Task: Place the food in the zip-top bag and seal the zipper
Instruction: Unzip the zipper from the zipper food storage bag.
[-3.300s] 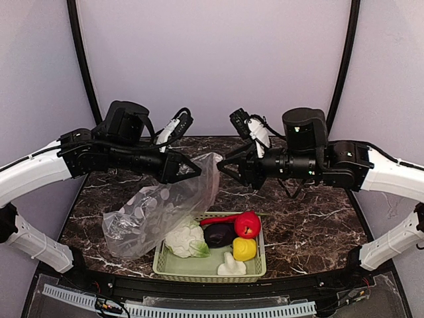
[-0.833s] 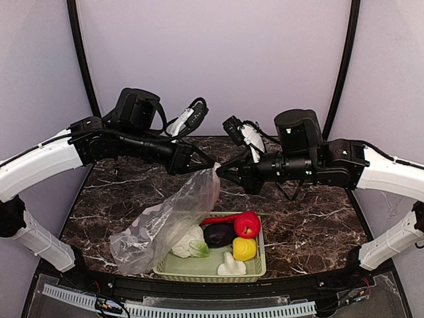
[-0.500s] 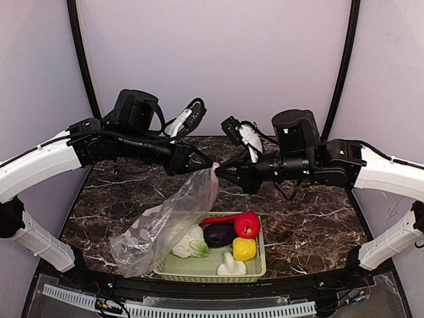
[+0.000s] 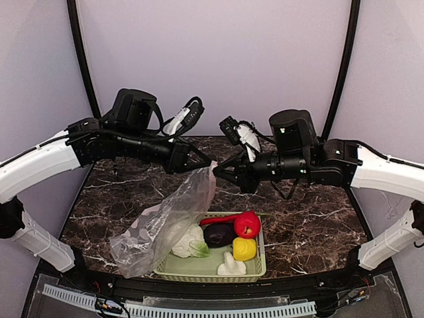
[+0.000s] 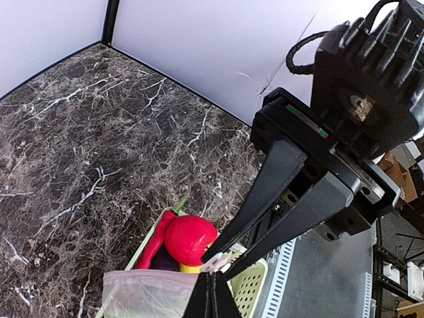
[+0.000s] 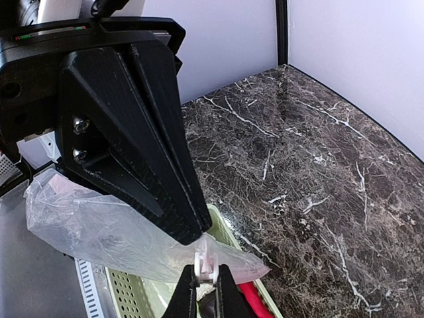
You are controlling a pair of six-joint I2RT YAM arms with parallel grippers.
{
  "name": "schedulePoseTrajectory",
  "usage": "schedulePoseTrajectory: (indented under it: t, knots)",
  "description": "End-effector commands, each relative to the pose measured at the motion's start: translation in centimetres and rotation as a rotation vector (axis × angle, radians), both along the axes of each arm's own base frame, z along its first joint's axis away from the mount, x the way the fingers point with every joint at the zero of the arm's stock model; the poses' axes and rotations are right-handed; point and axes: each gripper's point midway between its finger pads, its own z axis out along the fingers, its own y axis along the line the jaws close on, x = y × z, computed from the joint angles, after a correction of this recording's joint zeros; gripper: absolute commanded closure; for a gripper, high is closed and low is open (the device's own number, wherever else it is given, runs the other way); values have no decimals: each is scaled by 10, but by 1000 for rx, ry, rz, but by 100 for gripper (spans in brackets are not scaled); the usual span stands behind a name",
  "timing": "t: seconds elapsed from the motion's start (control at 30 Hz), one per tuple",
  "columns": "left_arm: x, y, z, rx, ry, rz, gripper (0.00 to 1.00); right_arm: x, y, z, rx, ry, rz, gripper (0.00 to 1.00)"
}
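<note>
High rear camera faces the far wall; close wrist cameras look down, sharing basket [image 4: 211, 267] and marble table [image 4: 311, 225].

A: What stands around the table [image 4: 318, 232]?
B: Plain pale lilac walls [image 4: 212, 59] on 3 sides, evenly lit.
A: And the top?
B: Dark marble pattern with white veins. 2 black poles [image 4: 80, 56] curve up at the back corners, and a white slotted strip [image 4: 218, 310] runs along the near edge.
</note>
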Motion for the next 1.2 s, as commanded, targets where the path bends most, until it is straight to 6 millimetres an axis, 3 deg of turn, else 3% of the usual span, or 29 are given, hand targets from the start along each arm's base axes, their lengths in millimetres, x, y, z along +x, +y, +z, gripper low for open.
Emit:
schedulePoseTrajectory:
  t: [0.0, 1.17]
  knots:
    - [-1, 10, 31, -76, -41, 22, 99, 3, 2, -11, -28, 35, -1, 100]
    - [15, 24, 72, -128, -62, 39, 99, 11, -1, -39, -72, 88, -21, 100]
